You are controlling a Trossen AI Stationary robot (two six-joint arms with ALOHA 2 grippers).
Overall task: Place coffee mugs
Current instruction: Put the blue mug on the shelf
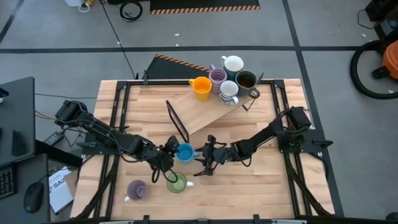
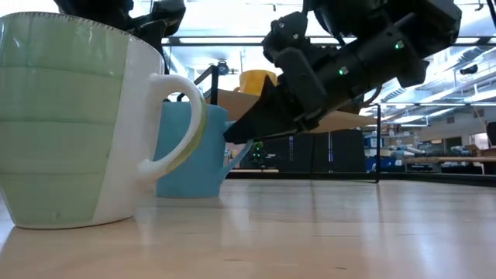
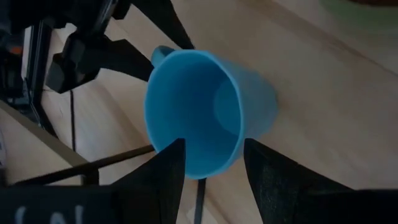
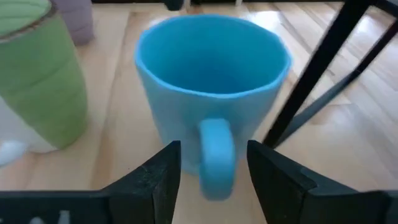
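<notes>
On the wooden table [image 1: 261, 186], the rigid, breakable blue mug [image 1: 185, 152] is flanked by both parted end effectors, left [image 1: 169, 151] and right [image 1: 204, 154]; the handle [image 4: 216, 155] is judged the best grip.

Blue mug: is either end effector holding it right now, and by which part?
Neither visibly grips the blue mug. The right end effector stands open astride its handle; the left end effector is open astride the rim. The mug stands on the table.

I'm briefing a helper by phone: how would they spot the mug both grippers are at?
On the wooden table, look near the front middle, where the left gripper and right gripper meet. Between them stands the blue mug, upright. The green mug sits just in front; no other is blue.
</notes>
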